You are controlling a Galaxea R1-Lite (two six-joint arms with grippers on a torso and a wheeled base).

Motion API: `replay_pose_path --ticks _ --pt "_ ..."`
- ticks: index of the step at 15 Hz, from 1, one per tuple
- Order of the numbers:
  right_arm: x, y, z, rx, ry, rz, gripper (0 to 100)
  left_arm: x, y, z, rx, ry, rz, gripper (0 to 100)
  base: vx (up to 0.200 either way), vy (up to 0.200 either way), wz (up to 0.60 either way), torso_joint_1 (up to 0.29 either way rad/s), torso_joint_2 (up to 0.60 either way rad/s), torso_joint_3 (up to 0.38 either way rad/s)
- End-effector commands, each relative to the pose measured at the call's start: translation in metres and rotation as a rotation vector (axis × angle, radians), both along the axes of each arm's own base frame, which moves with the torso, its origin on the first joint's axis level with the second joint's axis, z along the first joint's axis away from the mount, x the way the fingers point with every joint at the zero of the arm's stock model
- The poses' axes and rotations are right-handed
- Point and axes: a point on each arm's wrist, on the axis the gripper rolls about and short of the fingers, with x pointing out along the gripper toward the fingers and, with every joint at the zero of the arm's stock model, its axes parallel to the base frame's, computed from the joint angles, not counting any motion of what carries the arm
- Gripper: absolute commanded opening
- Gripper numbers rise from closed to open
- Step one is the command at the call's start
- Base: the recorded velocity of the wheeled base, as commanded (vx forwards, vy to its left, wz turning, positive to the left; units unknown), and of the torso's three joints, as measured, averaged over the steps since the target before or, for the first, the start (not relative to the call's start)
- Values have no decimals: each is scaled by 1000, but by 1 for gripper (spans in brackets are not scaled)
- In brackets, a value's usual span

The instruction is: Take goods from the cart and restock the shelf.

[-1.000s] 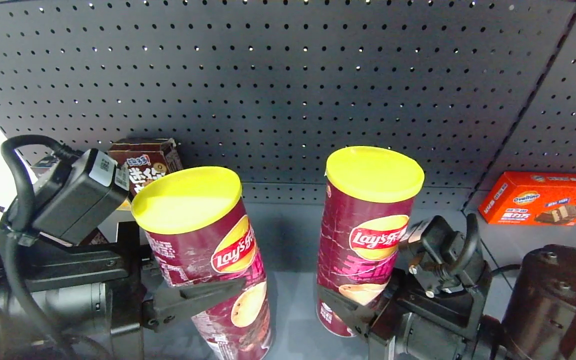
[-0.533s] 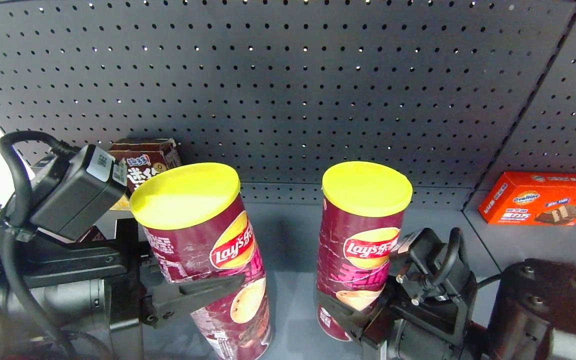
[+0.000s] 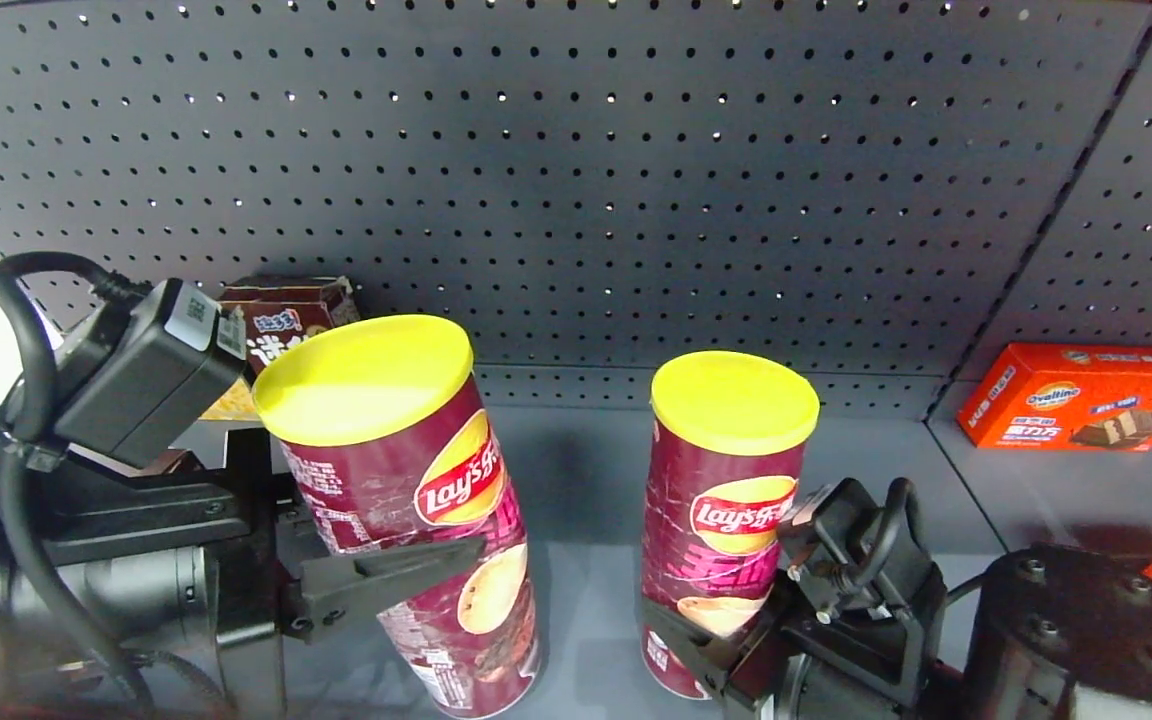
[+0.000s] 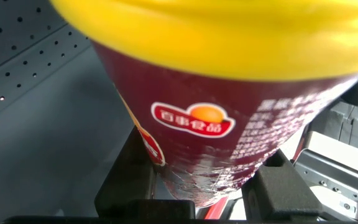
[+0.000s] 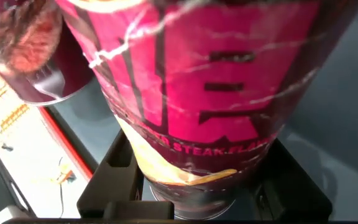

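- The left gripper (image 3: 414, 590) grips the left chip can (image 3: 406, 500) at its lower half, jaws closed against the can wall. In the head view one dark finger (image 3: 386, 585) crosses the front of the label.
- The left chip can is tilted, its yellow lid (image 3: 364, 378) leaning toward the robot's left. Its base is low over the grey shelf (image 3: 576, 480); contact cannot be confirmed.
- The right gripper (image 3: 706, 645) grips the right chip can (image 3: 726, 510) near its base, jaws clamped on both sides. This can stands close to upright, well apart from the left one.
- Left wrist view: the left gripper (image 4: 207, 196) has a finger (image 4: 129, 180) on each side of the left chip can (image 4: 216, 149). This side of the label carries a small red oval mark with an orange disc and blocks of white print.
- Right wrist view: the right gripper (image 5: 197, 199) encloses the right chip can (image 5: 210, 106) between two fingers (image 5: 114, 174). The left chip can (image 5: 30, 56) is farther off, near a red strip (image 5: 67, 149) on the shelf's edge.
- Labels in the head view: each can is maroon with a red banner on a yellow disc and a chip picture below.
- A perforated back panel (image 3: 576, 200) rises behind the shelf.
- A brown carton (image 3: 286, 310) stands at the back behind the left chip can.
- An orange box (image 3: 1086, 395) with a chocolate bar picture lies on the next shelf bay to the right.
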Motion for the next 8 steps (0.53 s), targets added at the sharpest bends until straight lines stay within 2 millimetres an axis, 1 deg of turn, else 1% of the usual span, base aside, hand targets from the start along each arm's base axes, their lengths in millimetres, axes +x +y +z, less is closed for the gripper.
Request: replay_pose_path --ticks 1,6,8 --pt "2 4 -7 -19 11 1 0 1 0 0 0 0 0 0 0 0 0 0 0 0" --pt "7 11 -5 -4 -1 2 0 0 0 -2 4 7 -1 0 0 0 0 0 0 0" --pt "6 11 -6 -9 0 2 0 0 0 -1 3 4 -1 0 0 0 0 0 0 0"
